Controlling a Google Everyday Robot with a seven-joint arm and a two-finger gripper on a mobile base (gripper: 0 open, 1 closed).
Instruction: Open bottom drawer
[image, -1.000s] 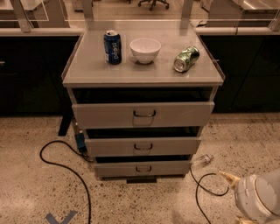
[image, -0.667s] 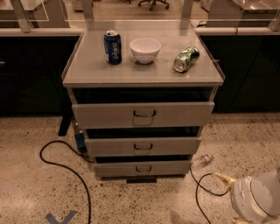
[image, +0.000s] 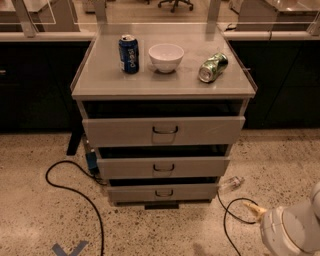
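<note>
A black cable (image: 75, 192) is seen looping over the speckled floor at the lower left of the frame, with a blue tape mark (image: 70, 248) at the bottom edge. A small blue object (image: 91, 161) is tucked against the left side of the grey cabinet (image: 100, 85), which fills the centre.

On the cabinet top, three things are set in a row: a blue can (image: 129, 54) upright at the left, a white bowl (image: 166, 57) in the middle, and a green can (image: 213, 67) lying on its side at the right.

Three grey drawers are stacked below. The bottom drawer (image: 163, 192) is found lowest, at centre frame just above the floor. A dark gap is visible above its front, and a small dark handle (image: 163, 192) is fixed at its middle.

To the right of it, a small clear item (image: 231, 183) lies on the floor beside a second cable (image: 226, 217).

The gripper (image: 256, 210) is seen low in the lower right corner, well apart from the bottom drawer. Its claw is apart.
</note>
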